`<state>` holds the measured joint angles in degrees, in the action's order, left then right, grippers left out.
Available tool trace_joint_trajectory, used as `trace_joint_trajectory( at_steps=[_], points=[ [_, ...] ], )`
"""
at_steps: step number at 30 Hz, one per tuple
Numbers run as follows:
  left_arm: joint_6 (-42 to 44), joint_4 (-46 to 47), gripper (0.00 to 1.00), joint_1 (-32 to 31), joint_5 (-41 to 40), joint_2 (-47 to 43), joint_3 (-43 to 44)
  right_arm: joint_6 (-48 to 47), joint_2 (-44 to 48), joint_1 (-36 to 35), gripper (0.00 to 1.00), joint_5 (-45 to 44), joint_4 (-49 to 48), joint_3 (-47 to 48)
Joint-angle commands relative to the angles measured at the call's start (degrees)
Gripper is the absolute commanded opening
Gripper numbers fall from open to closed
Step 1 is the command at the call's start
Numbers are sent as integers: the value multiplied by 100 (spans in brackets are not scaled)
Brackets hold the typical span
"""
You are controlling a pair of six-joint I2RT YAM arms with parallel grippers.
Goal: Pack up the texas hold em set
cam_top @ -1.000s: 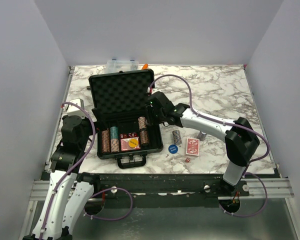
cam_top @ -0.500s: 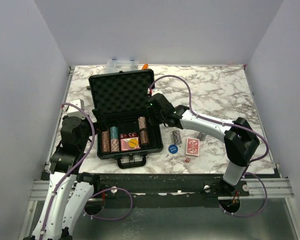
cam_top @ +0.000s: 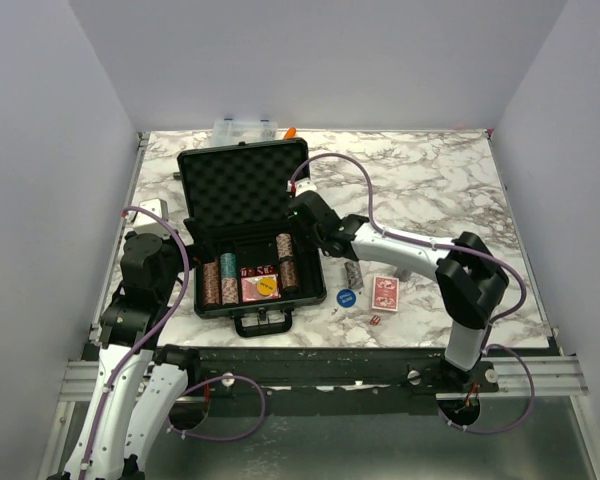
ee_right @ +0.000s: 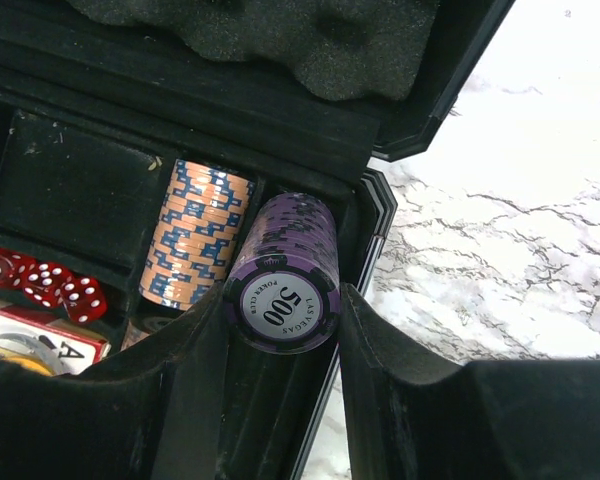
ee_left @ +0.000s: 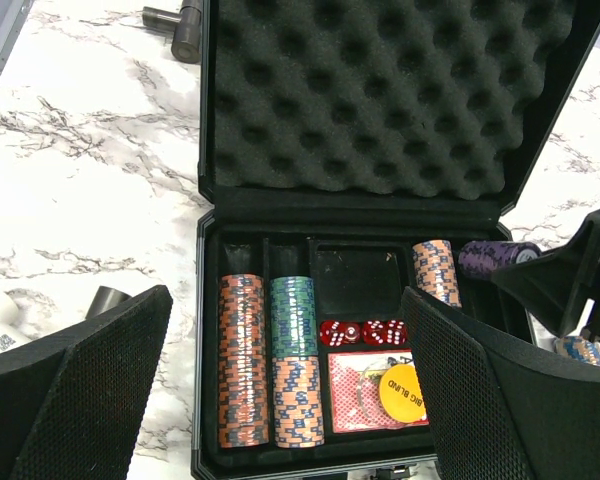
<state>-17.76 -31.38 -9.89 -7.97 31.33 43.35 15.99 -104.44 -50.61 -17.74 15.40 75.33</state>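
Since a second ago the right arm has swung leftward toward the case's right rear corner. Left gripper (ee_left: 285, 300) hangs spread wide, holding nothing, before the open black briefcase (ee_left: 380, 110), whose lid top is cut off in its view. Inside lie chip stacks (ee_left: 243, 360), red dice (ee_left: 365, 332) and a card deck (ee_left: 355, 400). Right gripper (ee_right: 283, 320) clamps a purple chip stack (ee_right: 283, 285) at the rightmost slot; its fingers hide whether the stack touches bottom. A blue button (cam_top: 345, 297) and a second deck (cam_top: 384, 292) lie on the marble table (cam_top: 450, 180)

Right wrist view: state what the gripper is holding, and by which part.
The right gripper holds a purple cylindrical stack of poker chips, pinched between its two fingers by the curved sides, near the "500" end face.
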Motion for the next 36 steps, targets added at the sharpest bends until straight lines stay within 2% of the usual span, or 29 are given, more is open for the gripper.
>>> trace_joint_trajectory(
  at_steps=[1,16,33,36],
  points=[
    [-9,4,96,-31,146,-56,-20,-190,-120,-67,1,-472,-441,76],
    [-21,2,96,-31,259,-6,-10,-152,-278,-294,1,-516,-847,-545],
    [29,0,97,-31,256,91,33,942,-214,-516,1,-286,-627,-1311],
    [28,0,97,-30,213,36,25,976,-252,-537,5,-241,-474,-1211]
  ],
)
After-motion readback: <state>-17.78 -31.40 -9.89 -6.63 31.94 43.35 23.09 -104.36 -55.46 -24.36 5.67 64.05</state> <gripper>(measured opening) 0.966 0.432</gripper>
